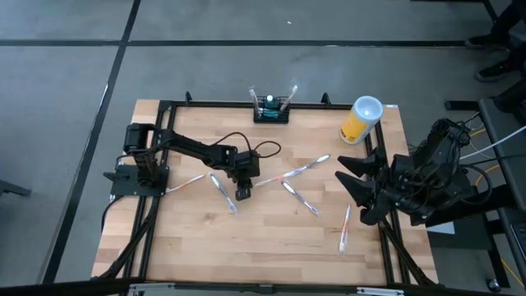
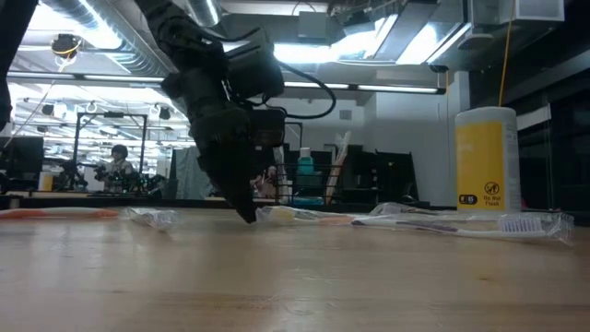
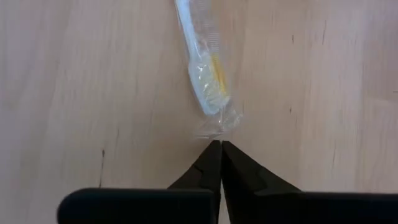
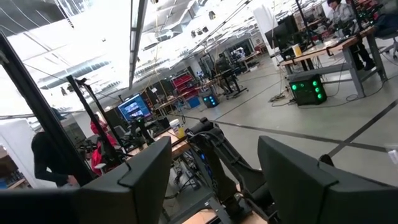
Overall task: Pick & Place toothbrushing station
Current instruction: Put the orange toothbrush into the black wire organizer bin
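Here we see the left end effector clenched just short of the wrapper end of a wrapped toothbrush at mid-table, the pick step, while the toothbrushing station waits at the far edge; next, we judge, a reopening of the jaws, still low.

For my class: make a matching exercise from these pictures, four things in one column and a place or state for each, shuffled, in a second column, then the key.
Things
1. left gripper
2. right gripper
3. yellow cylindrical cup with white rim
4. small black rectangular rack

Places or states
A. at the far edge's middle
B. open, beside the table's right edge
C. shut, tips at a wrapped toothbrush's wrapper end
D. upright near the far right corner

Pairs: 1-C, 2-B, 3-D, 4-A
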{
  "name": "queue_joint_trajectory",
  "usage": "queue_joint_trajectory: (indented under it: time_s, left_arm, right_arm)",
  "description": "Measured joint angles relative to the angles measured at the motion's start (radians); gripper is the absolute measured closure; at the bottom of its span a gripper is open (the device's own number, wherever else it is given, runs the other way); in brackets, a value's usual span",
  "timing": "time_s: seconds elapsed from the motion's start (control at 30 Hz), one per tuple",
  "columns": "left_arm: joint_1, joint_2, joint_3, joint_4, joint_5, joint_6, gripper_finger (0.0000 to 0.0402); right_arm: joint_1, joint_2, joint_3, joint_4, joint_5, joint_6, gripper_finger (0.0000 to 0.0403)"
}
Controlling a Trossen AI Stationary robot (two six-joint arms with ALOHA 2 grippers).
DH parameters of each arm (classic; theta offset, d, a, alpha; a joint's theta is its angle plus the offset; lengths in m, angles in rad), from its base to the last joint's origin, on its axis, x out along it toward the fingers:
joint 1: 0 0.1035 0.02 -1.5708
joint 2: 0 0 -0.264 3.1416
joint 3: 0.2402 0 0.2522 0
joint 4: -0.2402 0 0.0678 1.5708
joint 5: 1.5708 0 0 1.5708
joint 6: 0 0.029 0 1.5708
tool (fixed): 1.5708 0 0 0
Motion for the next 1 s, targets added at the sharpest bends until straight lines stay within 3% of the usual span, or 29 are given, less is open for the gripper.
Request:
queue_joint_trajectory:
  time_s: [0.27, 0.53, 0.7, 1.0]
  left_arm:
    - [-0.008, -0.007, 0.000, -0.026, -0.051, -0.041, 0.0388]
    - [-0.012, -0.008, 0.000, -0.020, -0.016, -0.025, 0.0279]
    - [-0.028, -0.008, 0.000, 0.002, -0.048, -0.002, 0.0224]
    - [0.008, -0.008, 0.000, 0.049, -0.061, 0.001, 0.0224]
  right_arm:
    - [0.000, 0.013, 0.000, 0.003, 0.004, 0.011, 0.0160]
    - [0.000, 0.014, 0.000, 0.004, 0.004, 0.019, 0.0160]
    - [0.000, 0.014, 0.000, 0.004, 0.005, 0.026, 0.0160]
    - [0.000, 0.014, 0.000, 0.006, 0.017, 0.030, 0.0160]
